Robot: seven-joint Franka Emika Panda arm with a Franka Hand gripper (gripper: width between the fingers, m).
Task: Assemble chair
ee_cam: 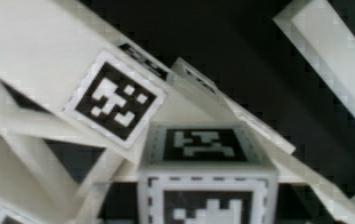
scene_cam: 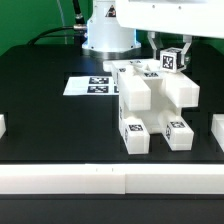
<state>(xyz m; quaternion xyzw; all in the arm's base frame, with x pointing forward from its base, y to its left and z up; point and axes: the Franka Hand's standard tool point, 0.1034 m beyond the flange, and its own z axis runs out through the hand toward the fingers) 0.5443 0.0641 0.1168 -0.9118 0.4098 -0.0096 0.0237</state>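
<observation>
Tool: clamped on a tagged cube (fingers either side)
Chair: just below the tool, resting on the black counter

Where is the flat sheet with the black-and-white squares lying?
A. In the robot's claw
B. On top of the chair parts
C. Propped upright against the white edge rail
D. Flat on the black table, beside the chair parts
D: the marker board lies flat on the black table, on the exterior view's left of the chair and a little behind it.
</observation>
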